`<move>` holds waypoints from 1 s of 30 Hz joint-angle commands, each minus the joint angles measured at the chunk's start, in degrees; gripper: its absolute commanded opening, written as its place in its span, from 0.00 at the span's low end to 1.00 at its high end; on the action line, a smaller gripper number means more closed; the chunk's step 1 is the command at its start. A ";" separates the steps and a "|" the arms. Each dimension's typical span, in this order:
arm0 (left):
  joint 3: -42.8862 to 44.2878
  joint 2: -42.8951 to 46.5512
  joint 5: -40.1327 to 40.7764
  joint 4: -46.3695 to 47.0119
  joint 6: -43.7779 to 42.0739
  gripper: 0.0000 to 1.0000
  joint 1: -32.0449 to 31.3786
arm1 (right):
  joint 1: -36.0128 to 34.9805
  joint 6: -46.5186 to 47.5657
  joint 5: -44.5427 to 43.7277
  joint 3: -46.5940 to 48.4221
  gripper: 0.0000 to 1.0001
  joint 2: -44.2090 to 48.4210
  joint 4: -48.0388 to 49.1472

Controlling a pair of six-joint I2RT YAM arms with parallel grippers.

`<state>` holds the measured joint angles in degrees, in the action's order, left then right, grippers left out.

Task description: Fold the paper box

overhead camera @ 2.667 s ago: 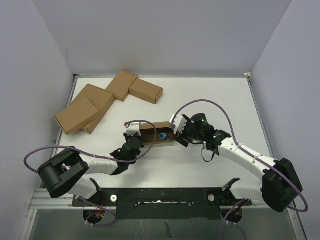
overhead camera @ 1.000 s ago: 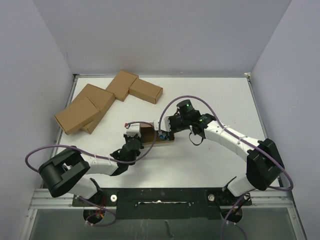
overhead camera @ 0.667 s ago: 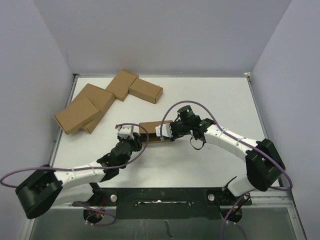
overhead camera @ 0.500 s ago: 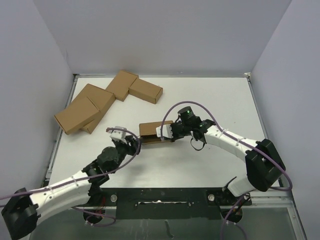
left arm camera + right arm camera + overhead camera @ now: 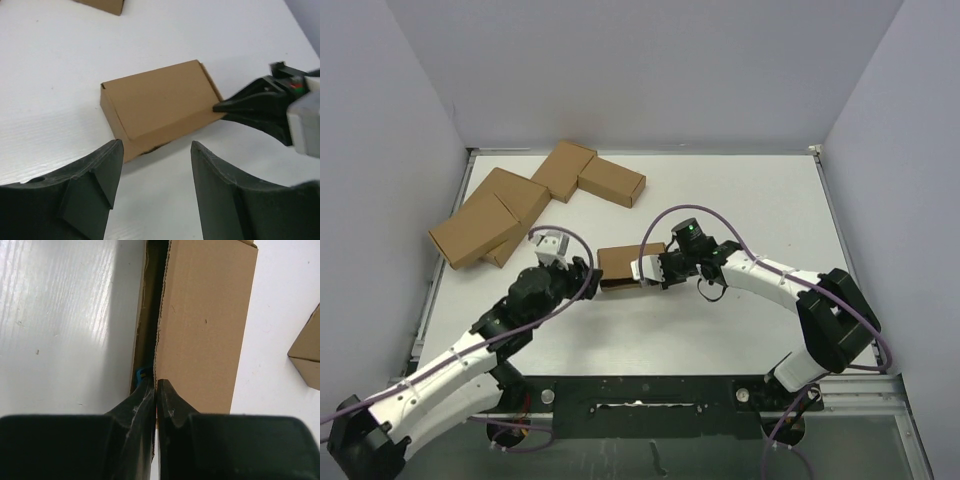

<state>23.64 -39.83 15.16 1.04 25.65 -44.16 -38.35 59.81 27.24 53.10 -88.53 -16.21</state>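
Left claw (image 5: pixel 156 150) retreated, spread; right claw (image 5: pixel 156 382) at paper box (image 5: pixel 160 100) edge.

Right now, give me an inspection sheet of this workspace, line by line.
Surface: white table; nothing spilled seen.
Job's things: paper box lies flat mid-table with its lid down. A dark gap runs along one long edge, and something blue shows inside it.
Clutter: four brown cartons clustered at the far left, apart from the box.
Pincers: left pincer is open and empty, facing the box's long side. Right pincer is shut, tips at the lid seam on the box's end; cannot tell if it pinches the edge.
Cables: purple cables loop off both wrists.
Surroundings: plain pale walls on three sides; nothing else seen.
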 commanded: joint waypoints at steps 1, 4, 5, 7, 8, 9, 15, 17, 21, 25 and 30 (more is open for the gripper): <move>5.25 -9.47 -17.26 1.55 6.40 0.53 12.07 | -0.03 0.76 1.78 -0.81 0.08 -0.42 -0.94; 6.05 -17.22 -28.42 7.40 10.12 0.48 20.12 | 0.24 1.07 2.86 -0.77 0.17 -0.51 -1.96; 6.95 -19.71 -30.15 8.16 10.43 0.47 21.00 | 0.25 1.17 3.16 -0.77 0.19 -0.50 -2.21; 8.83 -24.35 -31.11 8.61 9.92 0.47 21.22 | 0.37 1.53 3.93 -0.64 0.24 -0.65 -2.85; 9.60 -26.21 -31.67 8.99 9.87 0.47 21.22 | 0.42 1.69 4.24 -0.49 0.24 -0.75 -3.30; 10.33 -28.14 -32.16 9.10 9.68 0.46 21.22 | 0.53 1.78 4.59 -0.38 0.25 -0.77 -3.60; 13.79 -35.39 -27.86 3.78 6.90 0.46 21.14 | 1.26 1.82 6.86 0.36 0.37 -0.16 -5.56; 14.25 -37.10 -26.69 2.55 6.14 0.46 21.13 | 1.85 1.64 8.36 0.86 0.43 0.41 -6.47; 14.47 -39.81 -26.16 1.93 5.29 0.46 21.13 | 3.51 0.96 11.77 1.84 0.56 2.22 -8.46; 14.77 -41.85 -26.43 2.27 5.11 0.46 21.13 | 5.58 -1.19 16.63 2.84 0.65 4.51 -9.95; 15.35 -43.47 -26.36 1.80 4.68 0.46 21.13 | 11.04 -11.88 19.91 2.89 0.75 5.86 -3.95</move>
<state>36.21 -81.67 -11.66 2.55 32.08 -23.16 -30.96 57.14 41.47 53.54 -85.69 -25.58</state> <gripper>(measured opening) 0.462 0.716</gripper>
